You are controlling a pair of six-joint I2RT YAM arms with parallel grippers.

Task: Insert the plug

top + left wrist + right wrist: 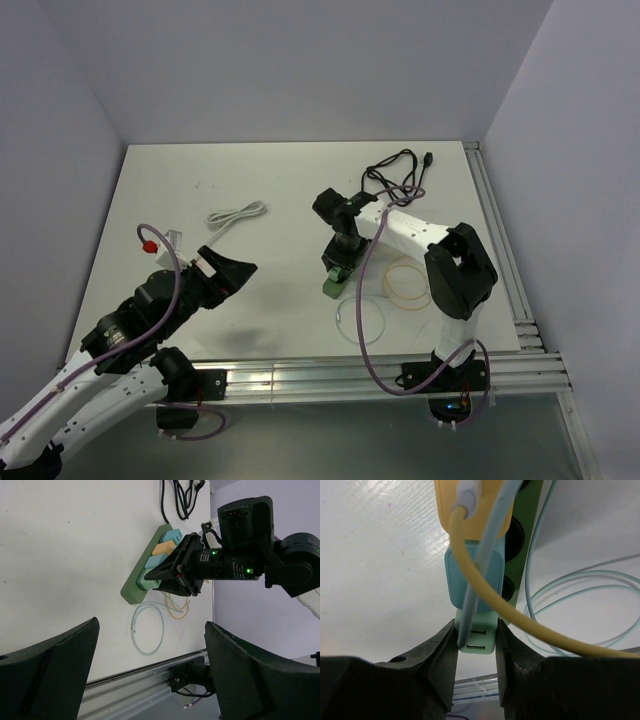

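Note:
A green power strip (131, 594) lies on the white table with a teal plug (172, 534), an orange plug (164, 549) and a blue plug (152, 562) seated in a row. My right gripper (476, 640) is shut on a mint-green plug (482, 635) at the strip's near end, pointing down onto the strip (335, 287). A pale blue cable (472, 587) runs down beside its left finger, and a yellow cable (485, 592) crosses in front. My left gripper (235, 272) hangs open and empty to the strip's left, well apart from it.
A white cable (237, 213) lies at mid-left and a black cable (395, 175) at the back. A yellow coil (408, 283) and a pale blue loop (360, 318) lie near the strip. Aluminium rails (380, 375) line the near and right edges.

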